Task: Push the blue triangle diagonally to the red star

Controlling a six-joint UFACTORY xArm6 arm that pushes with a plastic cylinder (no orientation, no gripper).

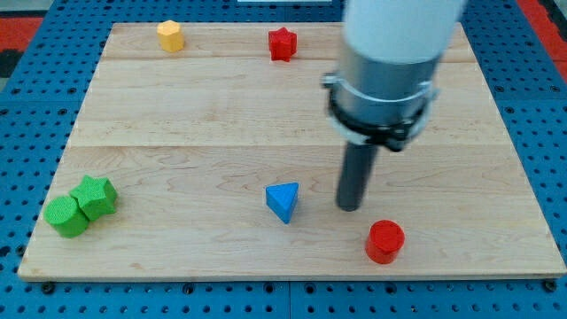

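Observation:
The blue triangle point(283, 201) lies on the wooden board point(221, 133) a little below the board's middle. The red star point(282, 43) sits near the view's top edge, almost straight above the triangle. My tip point(349, 206) rests on the board just to the right of the blue triangle, with a small gap between them. The rod hangs from a large grey and white arm body that covers the view's upper right.
A red cylinder point(384, 242) stands below and right of my tip. A yellow hexagon block point(171, 35) sits at the top left. A green star-like block point(95, 197) and a green cylinder point(66, 216) touch each other at the bottom left.

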